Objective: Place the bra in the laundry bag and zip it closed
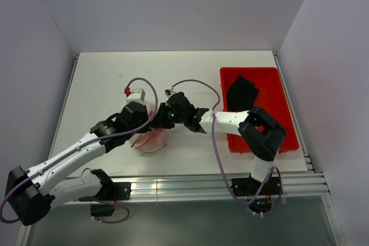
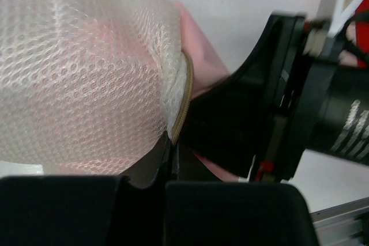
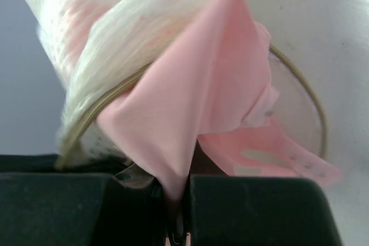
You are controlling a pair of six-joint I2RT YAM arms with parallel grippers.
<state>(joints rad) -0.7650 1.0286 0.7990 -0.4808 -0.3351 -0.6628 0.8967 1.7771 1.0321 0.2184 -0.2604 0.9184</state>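
Nearest the top camera we see the elbow of the left arm (image 1: 24,201) at the near left corner of the table (image 1: 98,79). Its forearm reaches inward to the left gripper (image 1: 149,128). The right arm (image 1: 262,133) folds in from the right, so that the right gripper (image 1: 162,123) meets the left one. Both sit over the laundry bag (image 1: 151,141), which lies left of centre, near the table's near edge. The bag appears as a pale round shape with a pink tint. A red bin (image 1: 279,84) stands along the right edge and holds a black garment (image 1: 242,90).

In the left wrist view, the left fingers are pressed together with the bag's rim pinched between them. The bag is white honeycomb mesh, bulging, with pink showing through it. A tan zipper band (image 2: 185,93) edges its opening. The bra (image 2: 202,64), smooth and pale pink, protrudes from that opening, just beside the black body of the right gripper.

In the right wrist view, the right fingers are clamped on a folded point of the bra. The fabric rises from the grip in a matte pink peak. It passes inside the zipper band, under the bunched white mesh. A pink strap (image 3: 271,156) with small punched holes trails to the right over the table.
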